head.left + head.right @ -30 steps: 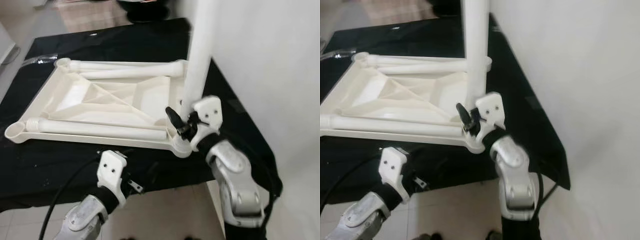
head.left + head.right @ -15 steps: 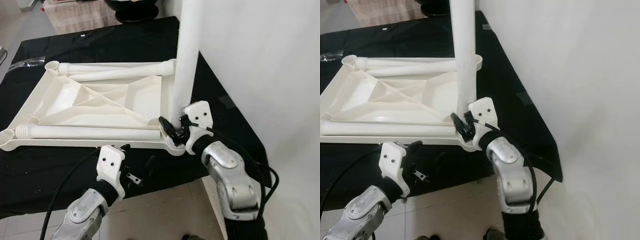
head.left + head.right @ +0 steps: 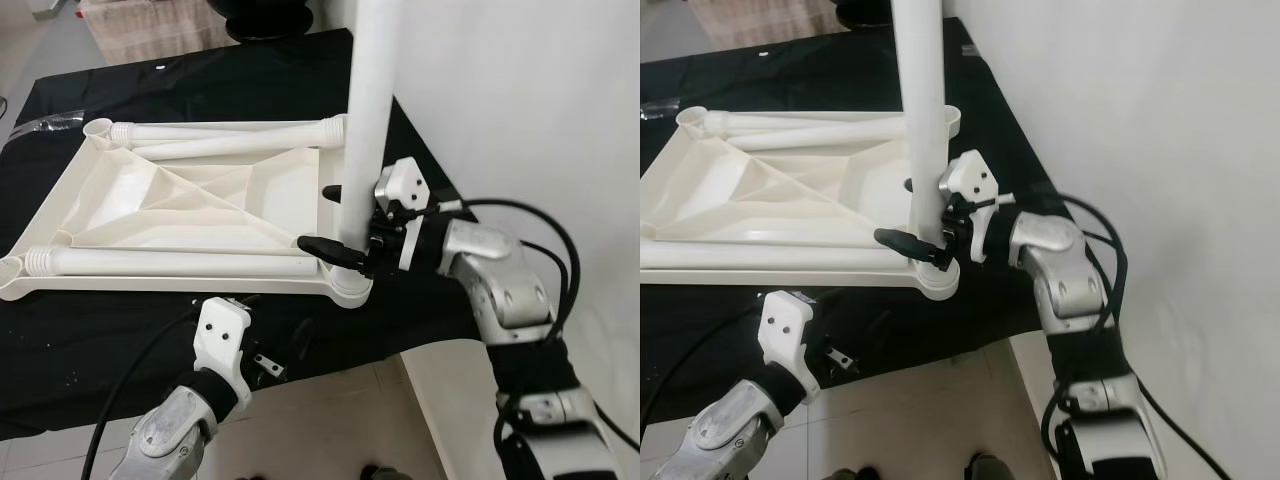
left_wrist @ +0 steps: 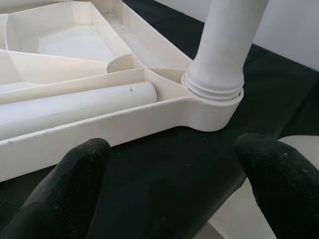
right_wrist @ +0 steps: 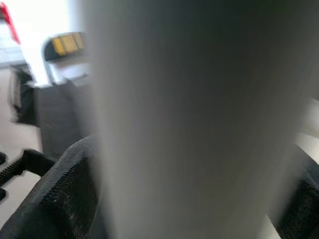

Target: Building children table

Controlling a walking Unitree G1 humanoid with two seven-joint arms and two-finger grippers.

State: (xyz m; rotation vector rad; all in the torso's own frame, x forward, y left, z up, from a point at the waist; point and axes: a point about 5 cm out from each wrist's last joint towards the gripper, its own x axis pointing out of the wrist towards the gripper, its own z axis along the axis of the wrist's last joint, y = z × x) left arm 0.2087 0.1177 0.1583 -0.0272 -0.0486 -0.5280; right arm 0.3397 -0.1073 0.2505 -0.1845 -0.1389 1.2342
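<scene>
Now that the right arm has swung sideways, its right claw (image 3: 335,245) grips the upright leg (image 3: 366,130) at the tabletop (image 3: 190,200) corner socket; left claw (image 4: 174,184) open, idle at the desk (image 3: 120,330) edge — looks like screwing in.

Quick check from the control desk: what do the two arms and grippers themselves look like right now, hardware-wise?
Both arms are silver metal with rounded joint housings. Each wrist carries a white plastic bracket with small screw holes. The right gripper and left gripper each have two long black fingers with a textured surface. Black cables loop along the right arm and trail from the left arm.
</scene>
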